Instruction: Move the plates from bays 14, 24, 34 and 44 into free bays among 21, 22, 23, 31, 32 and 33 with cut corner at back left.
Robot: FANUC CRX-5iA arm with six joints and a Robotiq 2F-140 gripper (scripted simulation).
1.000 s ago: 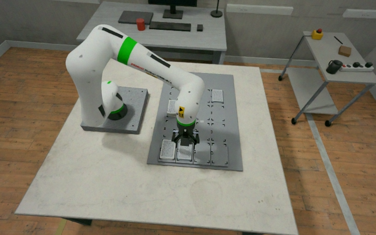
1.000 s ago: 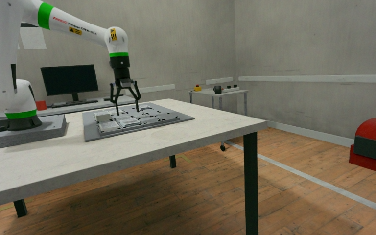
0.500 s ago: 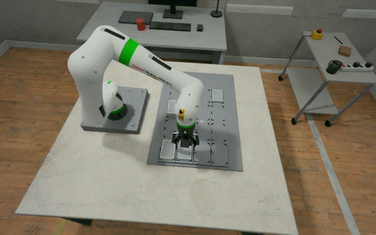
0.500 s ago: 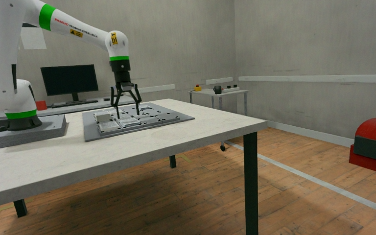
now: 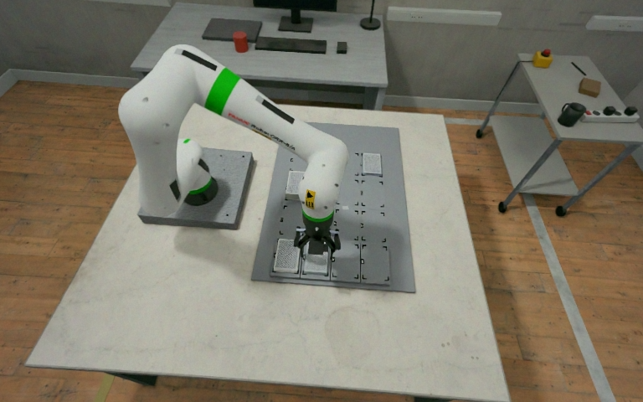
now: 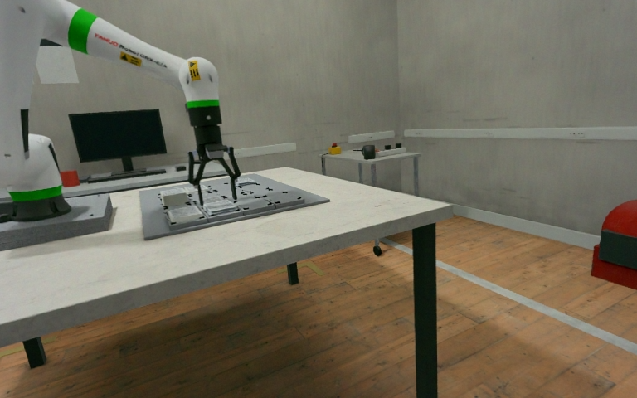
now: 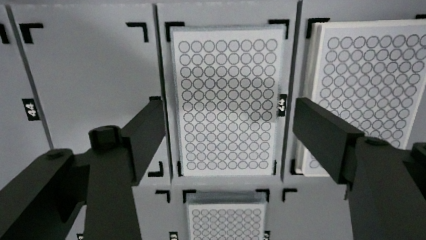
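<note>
Right, you had end effector open wide, nothing gripped, fingers either side of bay-24 plate. That plate lay flat; beside it, towards arm base, sat bay-14 plate. Bay-23 plate lay just below bay-24 plate in wrist view.

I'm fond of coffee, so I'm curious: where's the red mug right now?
The red mug is on the desk behind the arm, beside the keyboard in the top view, far left in the exterior view.
</note>
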